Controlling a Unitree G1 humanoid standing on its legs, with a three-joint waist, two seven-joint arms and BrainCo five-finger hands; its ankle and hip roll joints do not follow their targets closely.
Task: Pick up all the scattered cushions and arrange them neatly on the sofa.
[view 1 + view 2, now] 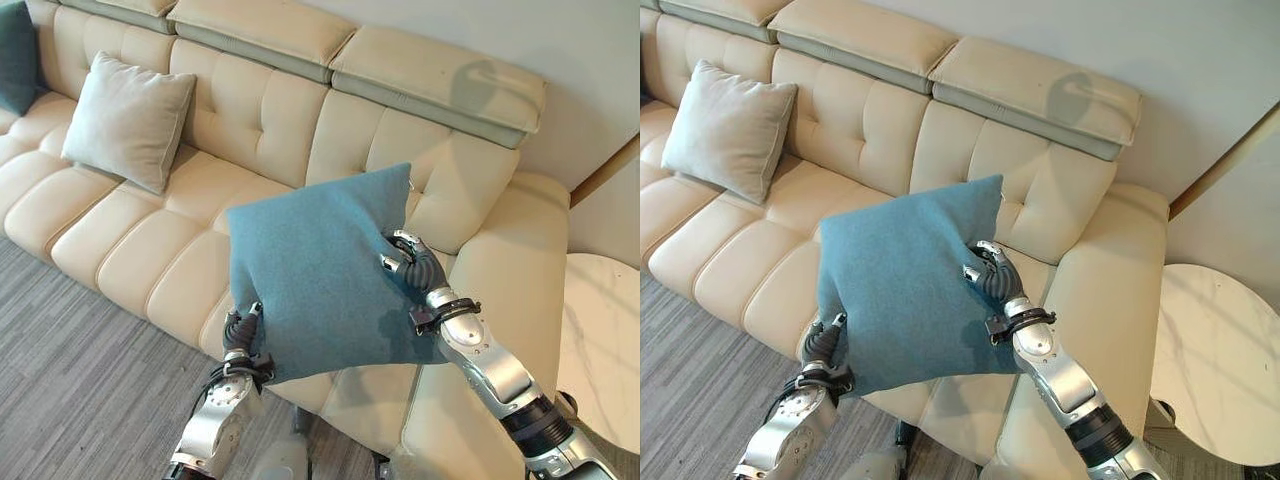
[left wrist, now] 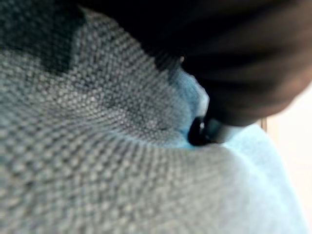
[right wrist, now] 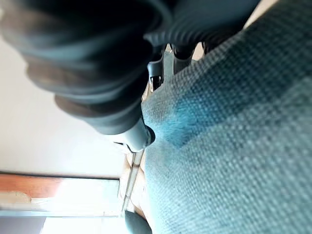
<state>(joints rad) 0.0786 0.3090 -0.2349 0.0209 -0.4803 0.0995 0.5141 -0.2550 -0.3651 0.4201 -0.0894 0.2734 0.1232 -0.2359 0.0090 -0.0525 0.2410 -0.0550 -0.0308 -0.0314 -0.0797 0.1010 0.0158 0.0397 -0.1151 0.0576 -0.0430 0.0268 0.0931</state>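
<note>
A cream sofa (image 1: 300,130) is running along the far wall, standing on a grey floor (image 1: 70,380). A white round table (image 1: 1220,360) is sitting at its right end. 1 teal cushion (image 1: 320,270) is hanging in the air above the near right seat, pinched between 2 hands: the left hand (image 1: 240,330) is gripping its lower left corner, the right hand (image 1: 415,265) is clutching its right edge. 1 pale grey cushion (image 1: 125,120) is leaning on the backrest at the far left.

A white round table (image 1: 1215,360) stands beside grey carpet (image 1: 70,360).
</note>
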